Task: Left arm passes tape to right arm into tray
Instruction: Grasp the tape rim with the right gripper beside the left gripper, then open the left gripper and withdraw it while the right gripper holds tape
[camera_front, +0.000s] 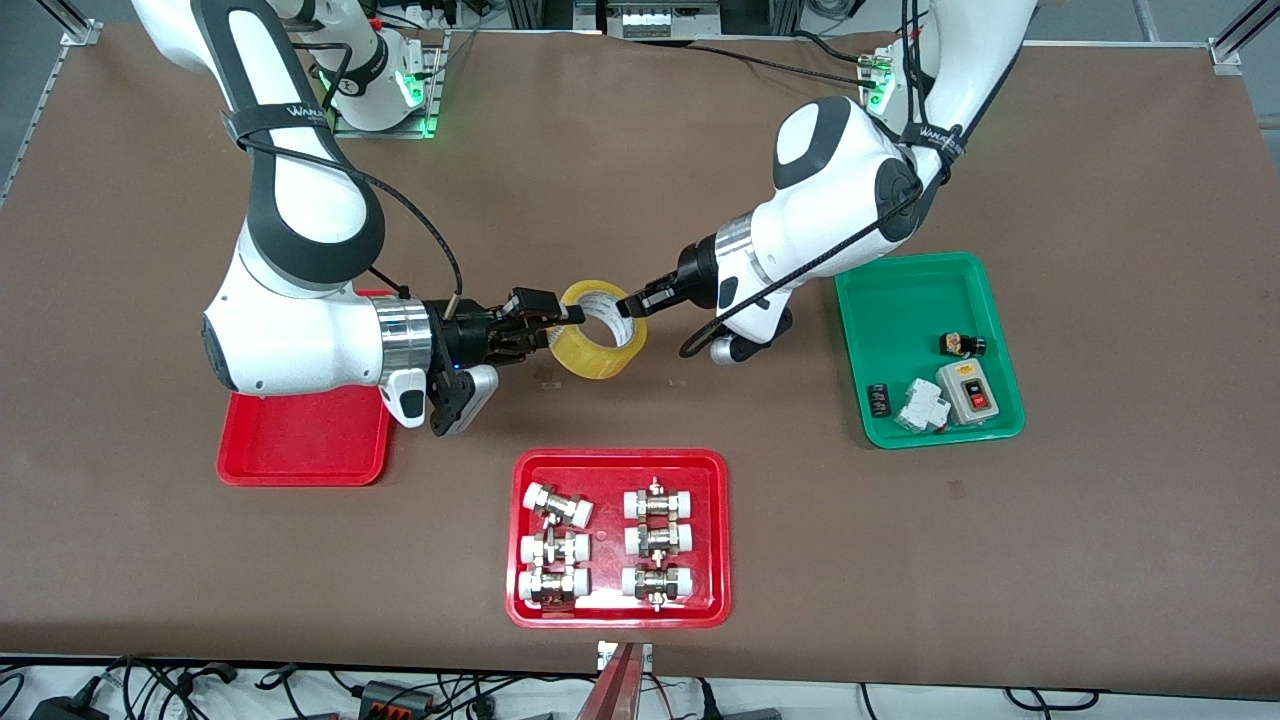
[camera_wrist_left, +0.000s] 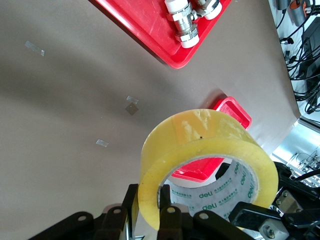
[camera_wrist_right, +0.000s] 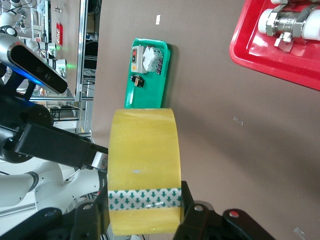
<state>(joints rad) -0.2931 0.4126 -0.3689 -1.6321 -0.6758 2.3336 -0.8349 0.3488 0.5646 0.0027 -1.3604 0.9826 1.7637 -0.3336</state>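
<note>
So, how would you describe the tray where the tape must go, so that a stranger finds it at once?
Look at the right arm's end of the brown table: the plain red tray lies there, partly under the right arm, whose gripper meets the tape together with the left gripper. Unlike the red tray with metal fittings or the green tray, it shows nothing inside.

Tape (camera_front: 603, 330) between both tools, above table (camera_front: 1100, 560).

Tape roll held aloft between both claws; tray vacant.
Translucent yellow tape (camera_front: 601, 330), tilted, over mid-surface; right claw (camera_front: 560, 318) grips its 9 o'clock rim, left claw (camera_front: 632, 303) its 3 o'clock rim. Plain red tray (camera_front: 300, 440) lies at its 8 o'clock.
</note>
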